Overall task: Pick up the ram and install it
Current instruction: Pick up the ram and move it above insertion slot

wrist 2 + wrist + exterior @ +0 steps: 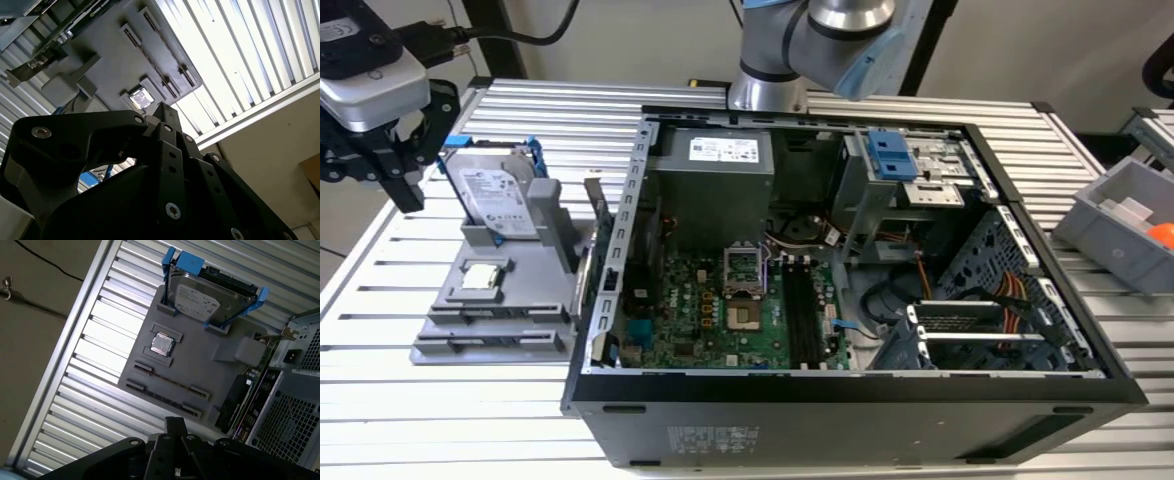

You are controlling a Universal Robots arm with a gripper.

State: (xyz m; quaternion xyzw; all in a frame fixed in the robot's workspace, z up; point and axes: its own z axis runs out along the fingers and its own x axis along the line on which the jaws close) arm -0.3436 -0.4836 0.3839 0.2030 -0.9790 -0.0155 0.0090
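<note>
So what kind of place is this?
Probably a robotics lab bench for computer assembly: an open desktop case sits on a slatted aluminium table, a grey fixture beside it holds a hard drive, and a robot arm stands nearby.

Slatted table (454,430): grey holder (480,345), computer case (854,420), possibly bin (1107,215).

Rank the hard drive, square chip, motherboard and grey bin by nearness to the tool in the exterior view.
1. The hard drive, upright in the grey holder, right beside the tool.
2. The square chip, flat on the holder, in front of the drive.
3. The motherboard, inside the open case.
4. The grey bin, at the exterior view's far right.
</note>
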